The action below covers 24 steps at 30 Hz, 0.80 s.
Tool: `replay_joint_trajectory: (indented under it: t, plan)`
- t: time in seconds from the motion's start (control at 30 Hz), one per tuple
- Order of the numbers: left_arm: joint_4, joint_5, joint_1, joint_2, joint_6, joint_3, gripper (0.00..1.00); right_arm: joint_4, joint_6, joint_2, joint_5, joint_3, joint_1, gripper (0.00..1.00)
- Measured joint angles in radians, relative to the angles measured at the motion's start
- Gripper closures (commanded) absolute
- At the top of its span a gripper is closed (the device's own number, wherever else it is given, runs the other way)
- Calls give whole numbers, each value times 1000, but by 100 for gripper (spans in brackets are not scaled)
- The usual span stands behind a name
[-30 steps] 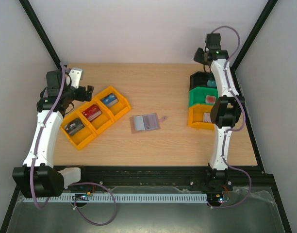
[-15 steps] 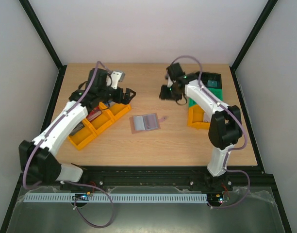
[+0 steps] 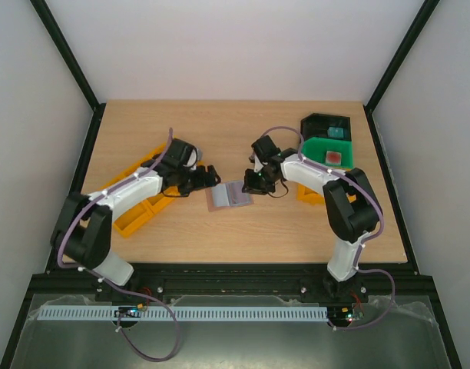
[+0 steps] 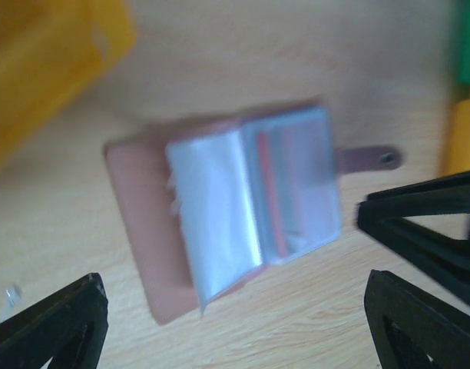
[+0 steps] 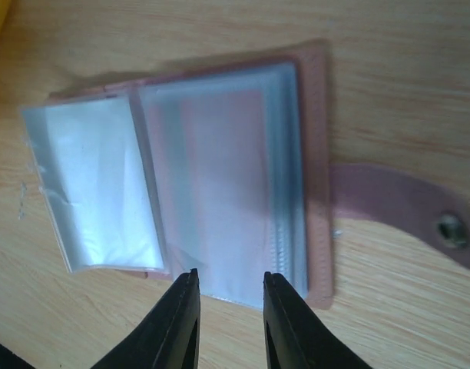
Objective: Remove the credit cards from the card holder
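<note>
Card holder (image 3: 229, 194) lies open and flat on the tabletop (image 3: 220, 134), near the middle, with the brownish-pink cover down and the clear sleeves up. Strap (image 5: 396, 204) with its dark stud (image 5: 452, 229) sticks out on the side toward the right arm. Reddish card (image 4: 270, 192) shows through the sleeves on the strap half. The sleeves on the other half look pale; the view is blurred.

Left tool (image 3: 210, 178): spread wide, just beside the holder's left edge. In its wrist view the holder lies between the two fingers.

Right tool (image 5: 231, 278): fingers parted by a narrow gap only, tips at the edge of the sleeves on the strap half. Whether they touch the sleeves, cannot tell.

Bins: long orange bin (image 3: 131, 219) at the left, partly under the left arm. At the right, black bin (image 3: 319, 123) with a teal card (image 3: 336, 133) in it. Next to it, green bin (image 3: 316, 146) with a red card (image 3: 335, 157) in it. A second orange bin (image 3: 306, 194) is mostly hidden by the right arm. All bins stand apart from the holder.
</note>
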Motion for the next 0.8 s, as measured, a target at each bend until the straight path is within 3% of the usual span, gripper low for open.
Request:
replay_joint_trajectory:
  t: [0.17, 0.5, 0.8]
  plan:
    - [17, -4, -42, 91, -136, -85, 10, 59, 13, 0, -10, -42, 15, 77]
    - [129, -31, -67, 92, -298, -193, 9, 96, -8, 70, 4, -32, 14, 75]
    - [301, -32, -67, 148, -328, -196, 26, 116, -21, 81, -72, -34, 10, 75]
